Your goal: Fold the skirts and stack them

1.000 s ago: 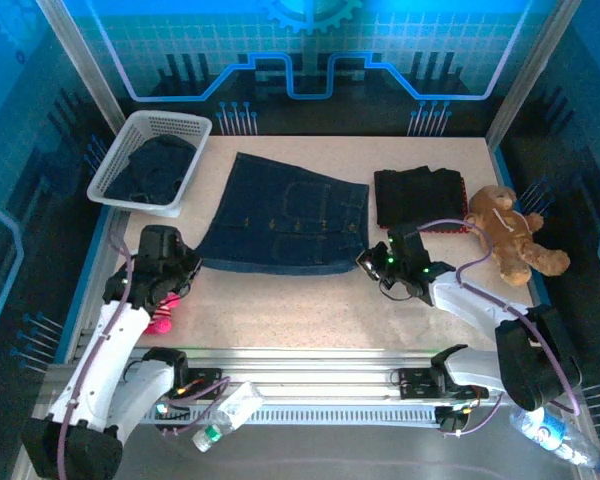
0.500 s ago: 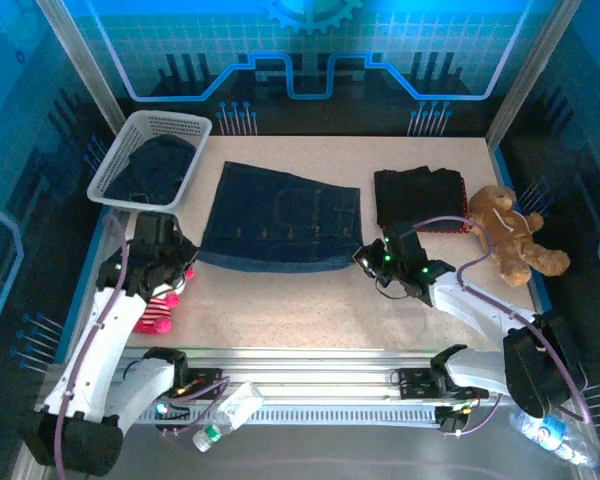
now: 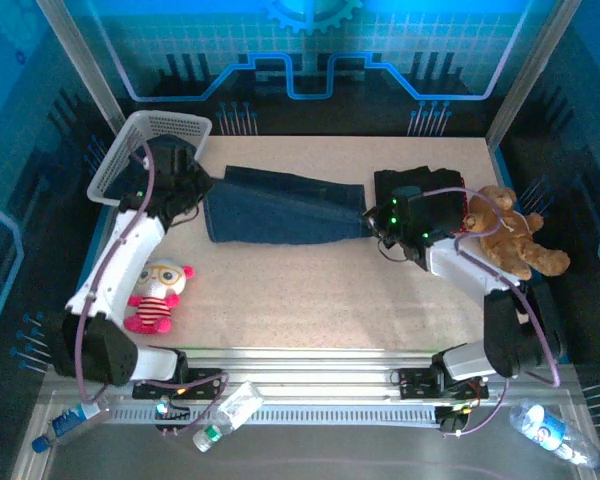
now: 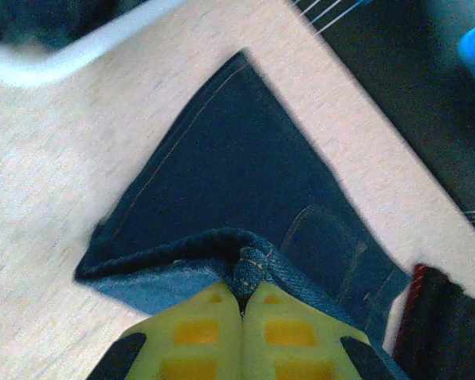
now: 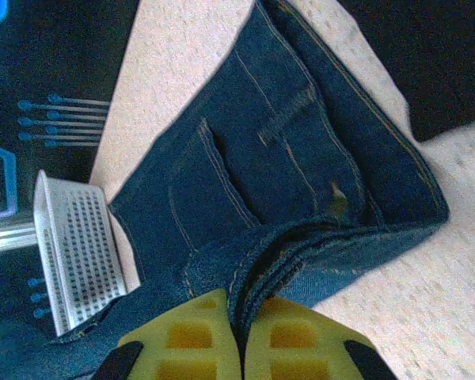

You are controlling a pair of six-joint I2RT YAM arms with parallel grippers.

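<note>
From where I stand, the denim skirt [image 3: 280, 208] lies across the middle of the bench [image 3: 310, 300], toward its far side, doubled lengthwise into a long band. The left pincer [image 3: 195, 185] is clenched on the thick hem at the skirt's left end, just beside the white basket [image 3: 130, 150]. Its wrist view shows the fingers pressed together on a rolled bit of seam [image 4: 243, 297]. The right pincer [image 3: 375, 215] is clamped on the opposite end. In its own view the layers of denim bunch between the closed fingers [image 5: 237, 313], with a pocket seam showing beyond.

I'd say the lengthwise fold is in hand. To do it well, both ends should travel level and keep the cloth lightly stretched between them, so the upper layer lands flat, edge over edge. They should come low before letting go, or the stiff hem may spring back. The right end sits very near the folded black skirt [image 3: 452, 183], so dragging could disturb it. The teddy bear [image 3: 510, 235] and the plush toy [image 3: 158, 295] are well apart from the work.
</note>
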